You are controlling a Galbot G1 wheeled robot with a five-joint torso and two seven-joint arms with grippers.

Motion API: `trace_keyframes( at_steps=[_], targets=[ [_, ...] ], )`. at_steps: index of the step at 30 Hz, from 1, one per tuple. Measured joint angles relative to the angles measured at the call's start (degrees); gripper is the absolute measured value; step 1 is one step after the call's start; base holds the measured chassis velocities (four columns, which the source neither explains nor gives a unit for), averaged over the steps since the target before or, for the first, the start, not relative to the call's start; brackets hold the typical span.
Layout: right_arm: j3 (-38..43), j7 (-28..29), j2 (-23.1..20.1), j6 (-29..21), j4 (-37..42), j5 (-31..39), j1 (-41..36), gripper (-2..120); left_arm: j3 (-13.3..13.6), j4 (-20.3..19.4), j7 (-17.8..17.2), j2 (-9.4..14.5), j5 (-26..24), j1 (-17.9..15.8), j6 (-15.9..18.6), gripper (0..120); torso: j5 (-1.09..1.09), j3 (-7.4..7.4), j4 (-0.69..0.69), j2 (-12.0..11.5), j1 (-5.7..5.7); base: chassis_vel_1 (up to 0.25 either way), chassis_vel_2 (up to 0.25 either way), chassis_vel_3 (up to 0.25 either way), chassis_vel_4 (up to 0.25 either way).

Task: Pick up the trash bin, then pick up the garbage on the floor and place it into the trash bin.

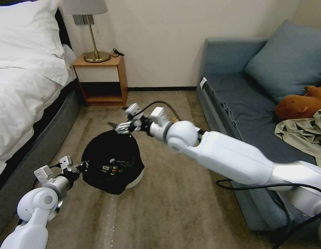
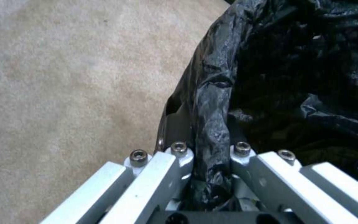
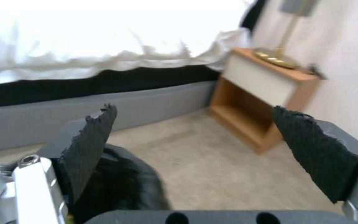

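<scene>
The trash bin (image 1: 135, 180), white with a glossy black bag (image 1: 108, 152) draped over it, is held up off the carpet near the bed. My left gripper (image 1: 79, 167) is at its near-left rim, shut on the bag-covered rim (image 2: 210, 137). The left gripper (image 2: 208, 127) pinches that fold between both fingers. Some garbage (image 1: 112, 168), small colourful pieces, lies inside the bin. My right gripper (image 1: 120, 128) hovers over the bin's far rim and is open. In the right wrist view this gripper (image 3: 204, 140) holds nothing, with the bag (image 3: 123, 183) just below one finger. A small brown item (image 1: 173, 119) peeks out behind the right wrist.
A bed (image 1: 25, 90) runs along the left with its grey base (image 1: 39, 152) close to the bin. A wooden nightstand (image 1: 101, 81) with a lamp (image 1: 94, 52) stands at the wall. On the right, a blue sofa (image 1: 243, 114) carries a plush toy (image 1: 302, 103) and a garment (image 1: 303, 133). A black cable (image 1: 250, 186) trails by the sofa.
</scene>
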Motion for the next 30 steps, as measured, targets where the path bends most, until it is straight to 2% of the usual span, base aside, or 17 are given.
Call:
trace_keyframes(
  at_steps=[3, 9, 11, 14, 17, 19, 22, 24, 27, 29, 30],
  targets=[
    [2.3, 2.2, -2.57, -0.26, 2.24, -0.53, -1.68, 98, -0.1, -0.75, 0.06, -0.08, 0.32, 0.14, -0.16, 4, 0.0, 0.0, -0.01, 0.0, 0.0, 0.0, 0.0, 0.0, 0.0],
    [4.93, 4.26, -4.35, -0.5, 4.49, -0.75, -3.56, 98, -0.33, -1.29, 0.06, -0.16, 0.87, 0.33, -0.38, 4, -0.01, 0.0, 0.01, 0.0, 0.0, 0.0, 0.0, 0.0, 0.0],
    [8.77, 7.25, -5.44, -1.17, 6.45, -1.91, -6.85, 98, -0.75, -1.73, 0.06, -0.23, 1.6, 0.56, -0.66, 4, 0.0, 0.0, 0.01, 0.0, 0.0, 0.0, 0.0, 0.0, 0.0],
    [10.54, 7.97, -5.7, -1.51, 7.08, -2.32, -8.39, 98, -0.9, -1.92, 0.06, -0.27, 1.87, 0.63, -0.76, 4, 0.0, 0.0, 0.01, 0.0, 0.0, 0.0, 0.0, 0.0, 0.0],
    [14.27, 8.68, -6.27, -2.18, 8.22, -4.6, -12.23, 99, -1.26, -2.18, 0.07, -0.47, 2.81, 0.88, -1.19, 4, 0.0, 0.0, 0.01, 0.0, 0.0, 0.0, 0.0, 0.0, 0.0],
    [18.8, 8.85, -7.29, -2.73, 10.23, -8.23, -18.9, 100, -1.62, -2.55, 0.09, -0.76, 3.66, 1.26, -1.41, 4, 0.01, 0.0, 0.0, 0.0, 0.0, 0.0, 0.0, 0.0, 0.0],
    [20.32, 9.01, -7.61, -2.84, 10.99, -9.31, -20.76, 100, -1.7, -2.69, 0.13, -0.77, 3.89, 1.34, -1.49, 4, 0.0, 0.0, 0.0, 0.0, 0.0, 0.0, 0.0, 0.0, 0.0],
    [25.21, 9.34, -8.1, -3.31, 13.38, -12.2, -26.54, 100, -2.04, -2.95, 0.16, -0.78, 4.22, 1.41, -1.53, 4, 0.01, 0.0, -0.01, 0.0, 0.0, 0.0, 0.0, 0.0, 0.0],
    [27.22, 9.52, -8.2, -3.38, 14.39, -13.01, -28.69, 100, -2.16, -3.0, 0.16, -0.77, 4.35, 1.4, -1.54, 4, 0.0, 0.0, 0.01, 0.0, 0.0, 0.0, 0.0, 0.0, 0.0],
    [31.9, 9.6, -8.26, -3.36, 16.64, -15.27, -34.64, 100, -2.4, -3.04, 0.11, -0.78, 4.74, 1.34, -1.54, 4, 0.0, -0.01, 0.0, 0.0, 0.0, 0.0, 0.0, 0.0, 0.0],
    [32.24, 9.6, -8.25, -3.35, 16.8, -15.45, -35.11, 100, -2.42, -3.06, 0.11, -0.78, 4.78, 1.34, -1.54, 4, 0.0, 0.0, 0.0, 0.0, 0.0, 0.0, 0.0, 0.0, 0.0]
  ],
)
